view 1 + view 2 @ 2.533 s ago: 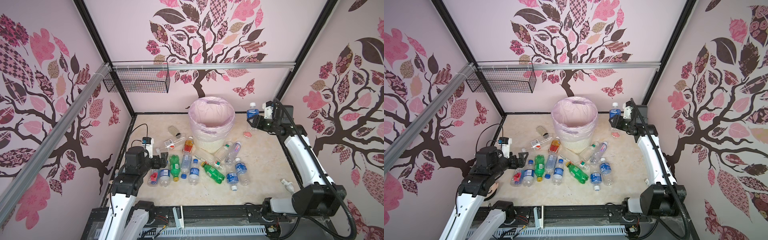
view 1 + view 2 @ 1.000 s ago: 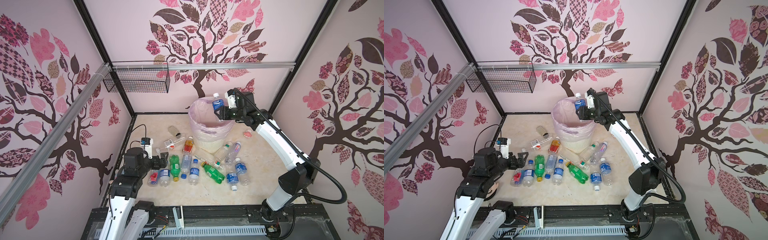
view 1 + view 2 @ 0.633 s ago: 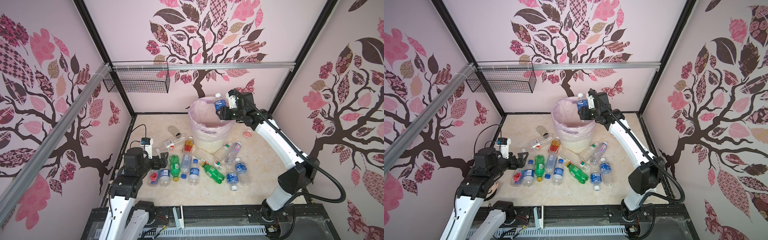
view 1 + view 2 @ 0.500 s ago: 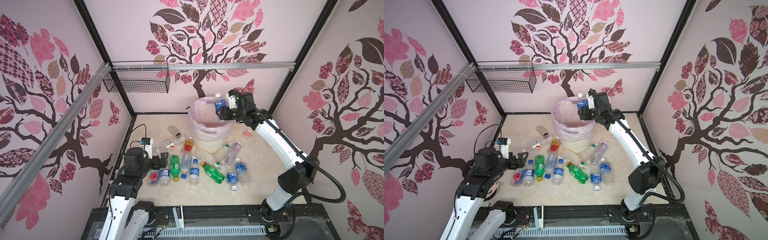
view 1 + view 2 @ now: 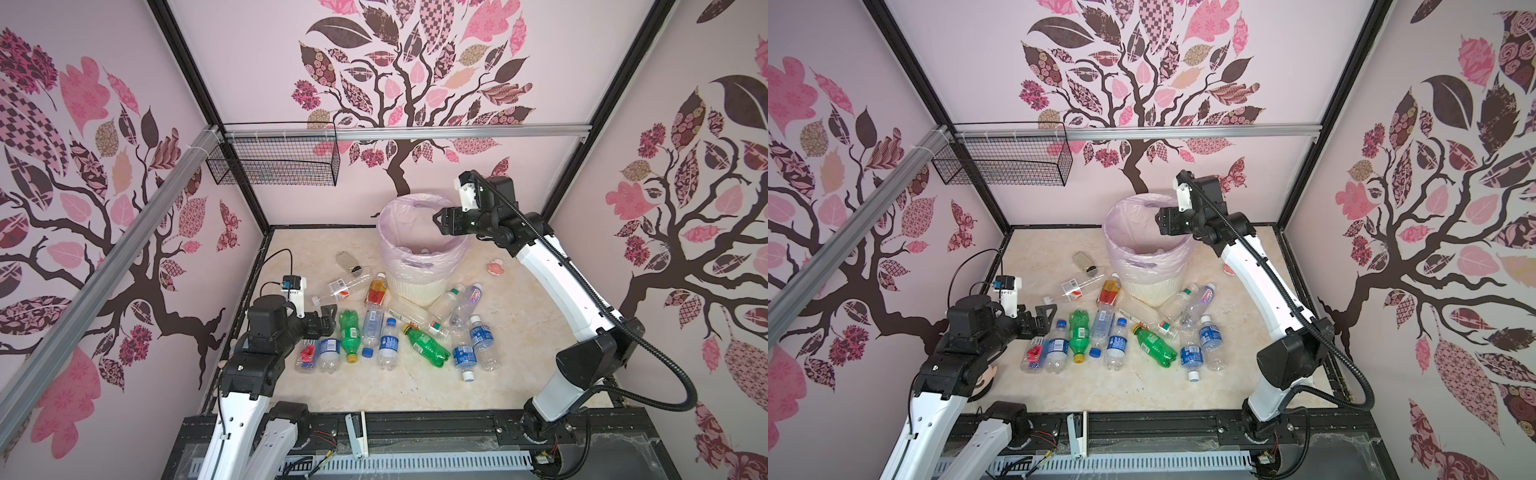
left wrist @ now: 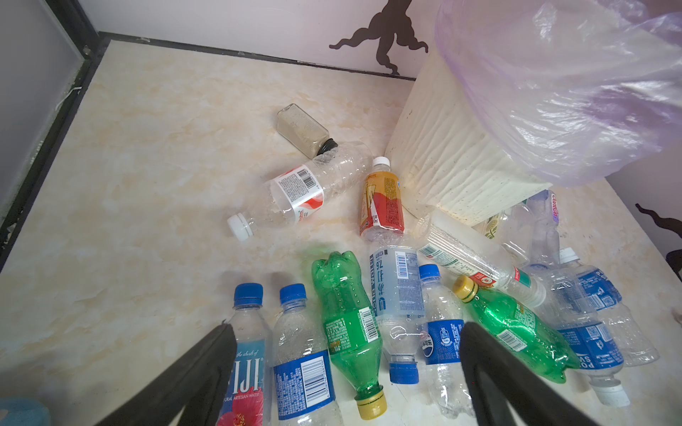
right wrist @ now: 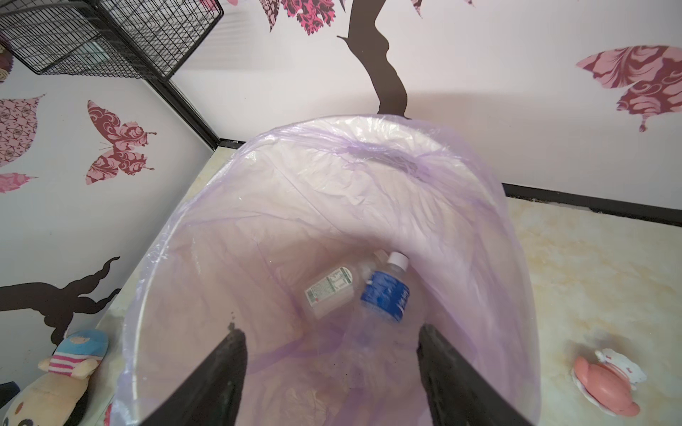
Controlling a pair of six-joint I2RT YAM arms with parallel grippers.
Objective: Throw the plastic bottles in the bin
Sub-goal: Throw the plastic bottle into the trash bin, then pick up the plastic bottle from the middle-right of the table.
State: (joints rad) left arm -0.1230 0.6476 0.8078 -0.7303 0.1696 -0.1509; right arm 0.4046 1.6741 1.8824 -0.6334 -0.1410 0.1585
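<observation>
The bin (image 5: 419, 286), white, ribbed and lined with a pale pink bag, stands at the back of the floor. My right gripper (image 5: 436, 218) hangs over its rim, open and empty. In the right wrist view a blue-labelled bottle (image 7: 385, 295) and a clear white-labelled bottle (image 7: 328, 291) lie at the bin's bottom. Several plastic bottles lie in front of the bin, among them a green one (image 5: 348, 334) and an orange-red labelled one (image 5: 376, 291). My left gripper (image 6: 347, 328) is open above the leftmost bottles, holding nothing.
A squat brownish jar (image 5: 347, 262) lies left of the bin and a small pink toy (image 5: 495, 267) to its right. A black wire basket (image 5: 274, 160) hangs on the back wall. A plush toy (image 7: 62, 372) sits by the left wall.
The right gripper has opened over the bin, and the blue-labelled bottle it held has dropped inside. The left arm has not moved.
</observation>
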